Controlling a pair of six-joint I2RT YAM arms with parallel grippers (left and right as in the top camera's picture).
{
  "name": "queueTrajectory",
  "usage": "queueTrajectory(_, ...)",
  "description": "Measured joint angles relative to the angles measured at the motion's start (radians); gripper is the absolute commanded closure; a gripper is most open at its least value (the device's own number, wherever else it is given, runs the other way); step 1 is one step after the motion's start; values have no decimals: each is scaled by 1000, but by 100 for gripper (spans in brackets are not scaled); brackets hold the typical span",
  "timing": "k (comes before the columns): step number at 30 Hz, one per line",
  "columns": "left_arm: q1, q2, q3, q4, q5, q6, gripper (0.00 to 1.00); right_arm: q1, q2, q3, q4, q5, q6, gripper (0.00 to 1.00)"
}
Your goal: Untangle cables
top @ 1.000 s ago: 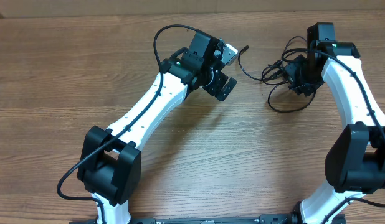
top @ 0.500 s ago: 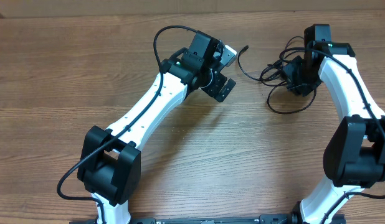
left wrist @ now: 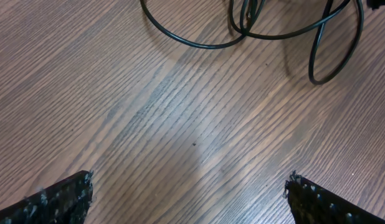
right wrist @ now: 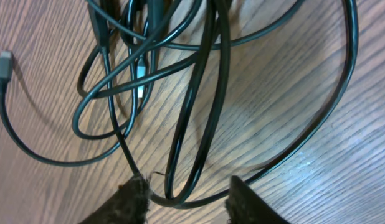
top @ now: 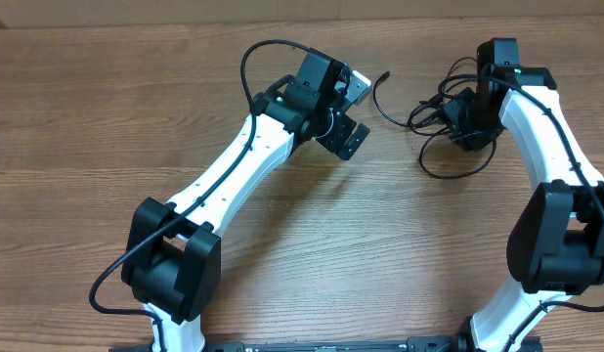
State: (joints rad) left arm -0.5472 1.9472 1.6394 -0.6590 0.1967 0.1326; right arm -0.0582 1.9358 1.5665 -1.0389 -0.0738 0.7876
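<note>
- On the far right part of the wooden table (top: 107, 117), the cables (top: 441, 106) are lying in a loose black pile, with loops crossing over each other.
- One big loop (top: 456, 168) is reaching toward the near side of the pile.
- One thin cable is curving out to the left, and its small plug (top: 383, 76) is lying on the wood near the left gripper.
- The right gripper (top: 470, 125) is hanging right over the pile, pointing down at it.
- In the right wrist view, the right gripper (right wrist: 186, 200) is staying partly open, with its two fingertips (right wrist: 127, 198) a bit apart.
- A cable loop (right wrist: 171, 196) is passing through the gap between those tips, but the fingers are not squeezing it.
- The left gripper (top: 357, 112) is sitting to the left of the pile, apart from it.
- In the left wrist view, the left gripper (left wrist: 192, 202) is spreading its fingers wide and holding nothing, with only bare wood between them.
- Some cable loops (left wrist: 273, 34) are showing at the far edge of that view, well past the fingertips.
</note>
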Motion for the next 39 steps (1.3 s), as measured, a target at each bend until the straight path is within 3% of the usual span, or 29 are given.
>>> queueTrajectory(9, 0, 0, 0, 0, -2, 0, 1, 0, 2, -23, 29, 1, -2, 60)
queueTrajectory(11, 0, 0, 0, 0, -2, 0, 1, 0, 2, -43, 46, 1, -3, 68)
queueTrajectory(14, 0, 0, 0, 0, -2, 0, 1, 0, 3, -68, 58, 3, -1, 93)
queueTrajectory(15, 0, 0, 0, 0, -2, 0, 0, 0, 5, -74, 58, 3, 0, 96)
queueTrajectory(27, 0, 0, 0, 0, -2, 0, 0, 0, 5, -42, 38, -16, -80, 96)
queueTrajectory(39, 0, 0, 0, -1, -2, 0, 0, 0, -26, 293, -132, -26, -204, 96)
